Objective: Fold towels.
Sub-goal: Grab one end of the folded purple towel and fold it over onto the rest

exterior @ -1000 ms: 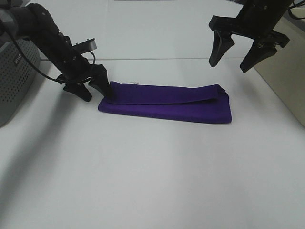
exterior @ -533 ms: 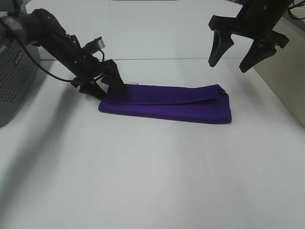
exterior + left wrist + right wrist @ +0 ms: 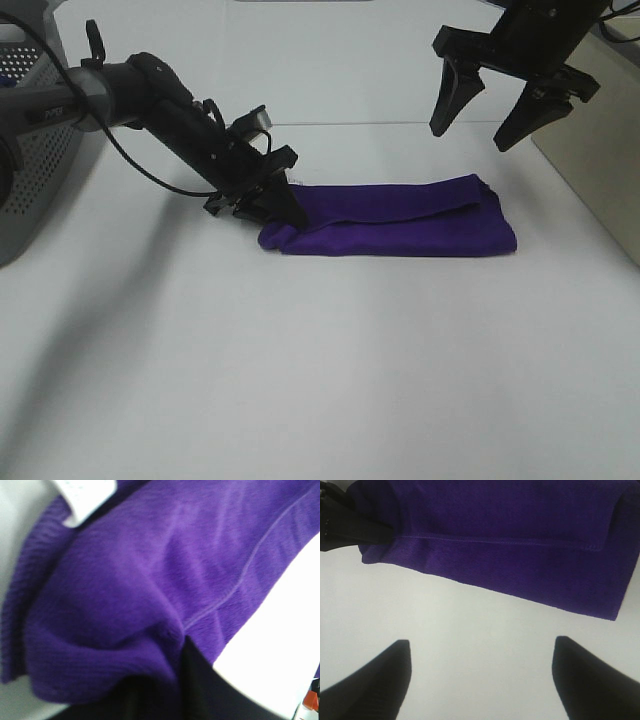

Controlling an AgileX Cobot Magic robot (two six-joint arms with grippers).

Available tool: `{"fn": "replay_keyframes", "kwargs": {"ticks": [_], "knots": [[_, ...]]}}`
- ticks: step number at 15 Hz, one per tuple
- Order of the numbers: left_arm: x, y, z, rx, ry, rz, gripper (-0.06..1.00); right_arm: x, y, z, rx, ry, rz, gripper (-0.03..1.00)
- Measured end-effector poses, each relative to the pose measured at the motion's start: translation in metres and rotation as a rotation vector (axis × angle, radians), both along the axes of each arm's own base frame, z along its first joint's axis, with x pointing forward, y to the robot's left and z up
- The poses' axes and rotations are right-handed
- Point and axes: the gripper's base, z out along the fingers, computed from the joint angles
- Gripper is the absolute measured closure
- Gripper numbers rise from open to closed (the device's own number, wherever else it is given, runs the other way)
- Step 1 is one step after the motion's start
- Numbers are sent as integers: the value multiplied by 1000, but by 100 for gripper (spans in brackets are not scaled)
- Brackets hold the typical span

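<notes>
The deep purple towel (image 3: 400, 220) lies folded into a long strip on the white table (image 3: 320, 360), with its left end bunched up. My left gripper (image 3: 273, 203) is shut on that bunched left end. The left wrist view shows the cloth (image 3: 150, 580) filling the frame, its white tag (image 3: 82, 495) at one edge and a black finger (image 3: 197, 680) pressed into the fabric. My right gripper (image 3: 468, 138) hangs open and empty above the towel's right end. The right wrist view shows the towel (image 3: 510, 540) beyond the spread fingertips (image 3: 395, 680), and the left gripper (image 3: 345, 527) at its far end.
A grey perforated box (image 3: 25, 160) stands at the left edge of the table. A beige box (image 3: 600, 140) stands at the right edge. A black cable runs along the left arm (image 3: 130, 90).
My left gripper has moved right while holding the towel's left end, which is now bunched, and the whole strip has slid to the right. The right gripper has stayed nearly still and open.
</notes>
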Motion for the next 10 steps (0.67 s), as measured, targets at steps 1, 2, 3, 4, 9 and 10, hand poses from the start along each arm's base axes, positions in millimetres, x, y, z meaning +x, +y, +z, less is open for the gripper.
{"fn": "replay_keyframes", "kwargs": {"ticks": [1, 2, 3, 4, 9, 10], "knots": [[0, 0, -2, -1, -7, -10, 88, 0, 0, 0, 1, 0, 0, 20], [0, 0, -2, -4, -12, -13, 90, 0, 1, 0, 8, 1, -1, 20], [0, 0, 0, -4, -16, -13, 90, -1, 1, 2, 8, -3, -1, 20], [1, 3, 4, 15, -31, -19, 90, -2, 0, 5, 10, -11, -1, 20], [19, 70, 48, 158, -154, 35, 90, -15, -2, 43, 23, -99, 0, 20], [23, 87, 65, 169, -187, 67, 90, -16, -2, 45, 24, -103, -1, 20]]}}
